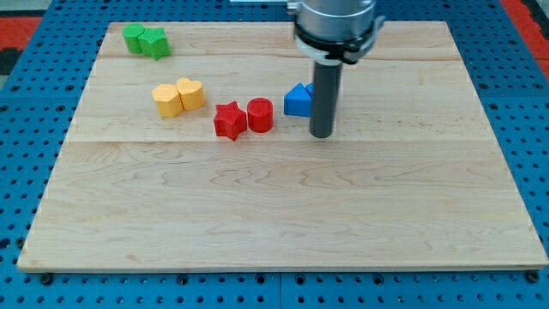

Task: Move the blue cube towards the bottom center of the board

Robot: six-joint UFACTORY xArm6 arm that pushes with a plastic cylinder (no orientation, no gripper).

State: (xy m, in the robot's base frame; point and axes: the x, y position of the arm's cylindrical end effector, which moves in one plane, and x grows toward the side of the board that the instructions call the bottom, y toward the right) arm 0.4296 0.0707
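Blue triangle [298, 100] sits a little above the middle of the table [274, 215], slightly toward the view's right of centre, with its right side hidden behind the dark rod. The blue cube [310, 89] peeks out at the triangle's upper right, touching or just behind it; its full shape cannot be made out.

The table is a pale wooden board of glued planks, lying on a blue pegboard surface [26, 287] dotted with holes. A strip of red [527, 17] shows past the top right corner, and little else of the room is in view.

Counted: two blue blocks, two red, two yellow, two green. The red star [229, 120] and red cylinder [260, 115] stand close together just left of the blue triangle. The two yellow blocks [178, 97] touch each other farther toward the left edge. The two green blocks [145, 40] touch near the top left corner.

My tip [321, 135] rests on the table just beside the blue triangle's lower right. The rod carries no claw, so nothing is open, closed or gripped. From the triangle down to the middle of the bottom edge, the wood lies bare.
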